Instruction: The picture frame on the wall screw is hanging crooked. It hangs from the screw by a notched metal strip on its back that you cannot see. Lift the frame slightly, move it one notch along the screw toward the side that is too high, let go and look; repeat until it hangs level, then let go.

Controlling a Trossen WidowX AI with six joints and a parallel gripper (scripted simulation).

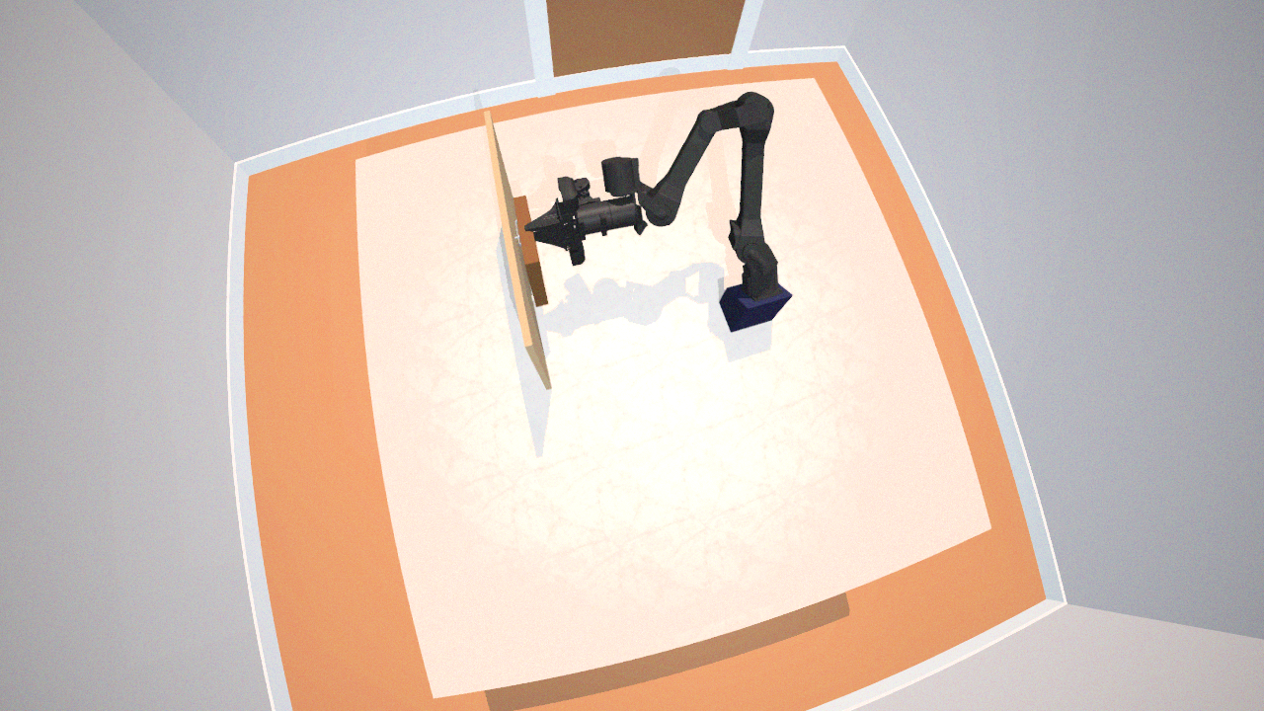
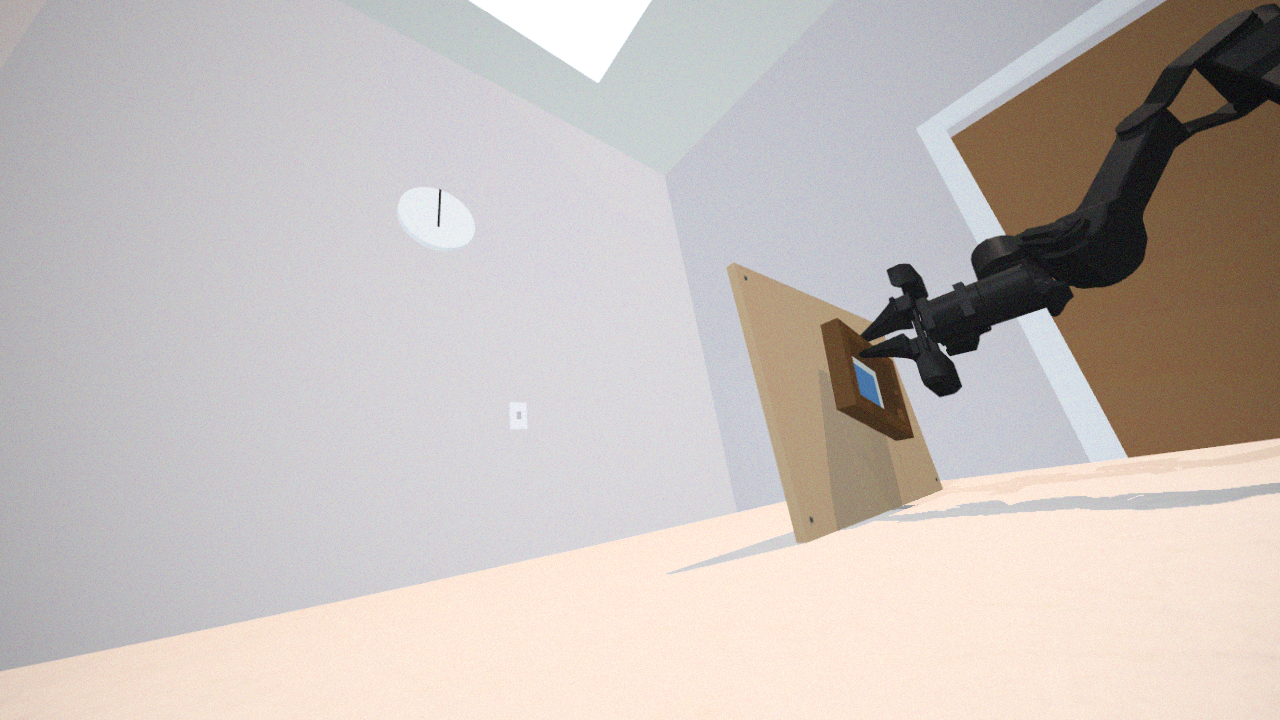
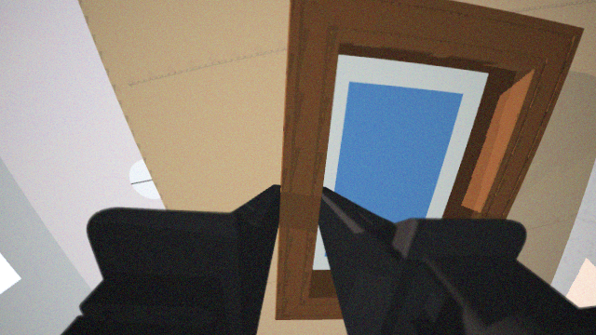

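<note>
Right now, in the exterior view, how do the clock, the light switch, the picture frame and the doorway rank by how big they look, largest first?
Doorway
Frame
Clock
Light switch

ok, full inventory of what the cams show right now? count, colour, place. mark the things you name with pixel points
picture frame [image 1: 537, 282] [image 2: 844, 376] [image 3: 303, 116]: one, brown, in front of the board, top bar in the tool
picture [image 2: 867, 383] [image 3: 396, 144]: one, blue with pale border, inside the frame
board [image 1: 507, 220] [image 2: 769, 376] [image 3: 209, 116]: one, tan, upright behind the frame
clock [image 2: 420, 219] [image 3: 146, 188]: one, white, dark hand, on the wall
switch plate [image 2: 518, 415]: one, white, same wall, below the clock
door [image 1: 645, 35] [image 2: 1190, 268]: one, brown, pale trim, adjoining wall
arm [image 1: 750, 177] [image 2: 1114, 188]: one, black, dark blue base [image 1: 750, 316]
tool [image 1: 527, 228] [image 2: 861, 346] [image 3: 298, 194]: one, black, shut on the frame's top bar
</note>
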